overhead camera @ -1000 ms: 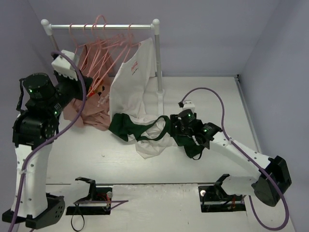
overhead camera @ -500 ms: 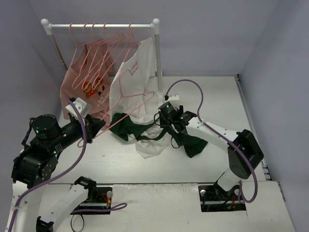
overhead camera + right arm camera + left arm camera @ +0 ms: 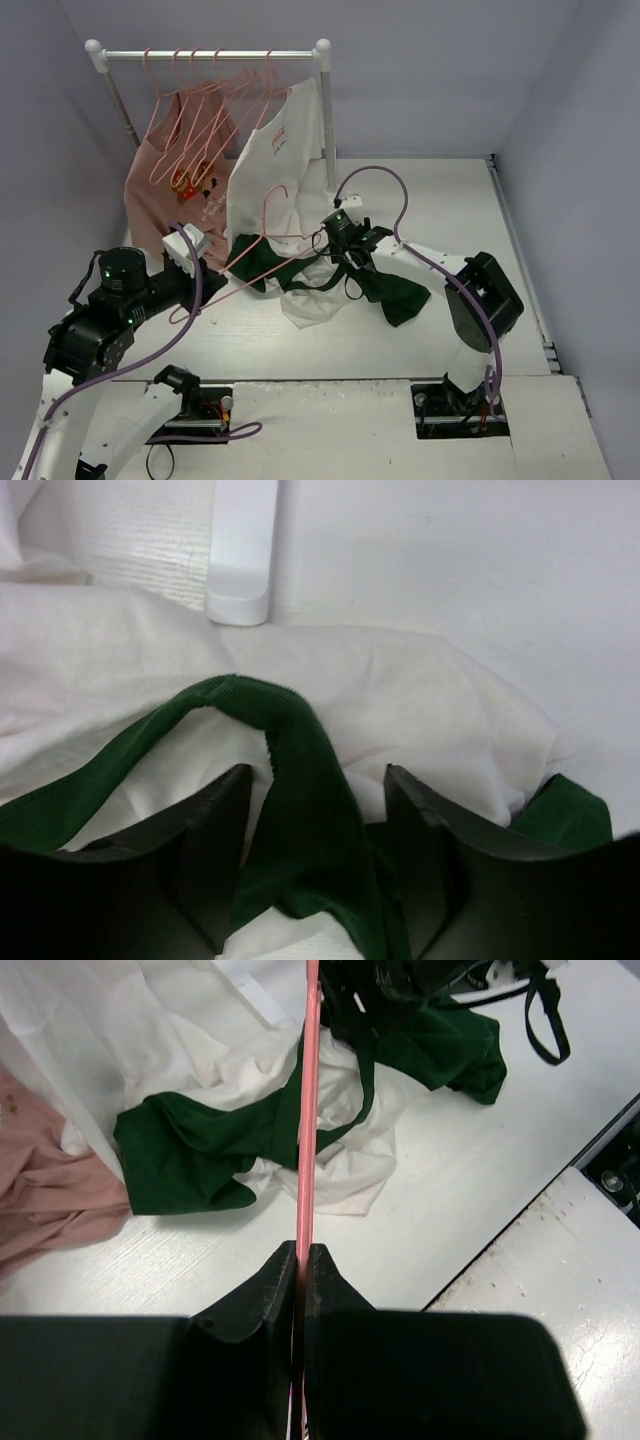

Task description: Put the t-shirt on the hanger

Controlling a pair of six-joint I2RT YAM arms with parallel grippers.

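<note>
At the far left of the top view, the salmon-pink shirt (image 3: pixel 160 190) hangs from the clothes rack (image 3: pixel 210 55), its lower part bunched on the table (image 3: pixel 430 190). Several spare pink hangers (image 3: pixel 200 90) hang on the same rail. Below it, the left gripper (image 3: pixel 302 1252) is clenched on the hanger (image 3: pixel 309 1110): the left wrist view shows both black fingers pressed against the thin pink wire with no gap. From that grip the hanger runs out rightward above the table, its hook pointing up towards the rack and its far end reaching the right arm's wrist. Behind it, the all-white shirt (image 3: pixel 275 170) with small red print hangs at the right end of the rail, beside the white upright. The t-shirt (image 3: pixel 310 295) lies crumpled on the table under the hanger, near the middle. One dark green sleeve is spread to the left, the white body is heaped in the centre, and the other green sleeve trails to the right under the right arm. Just right of the hanger's far end, the right gripper (image 3: pixel 318 775) is down on the shirt. Its jaws are parted and stand on either side of a raised fold of the green collar, not pinched onto it. The rack's white foot (image 3: pixel 240 550) lies on the table just beyond that fold.
</note>
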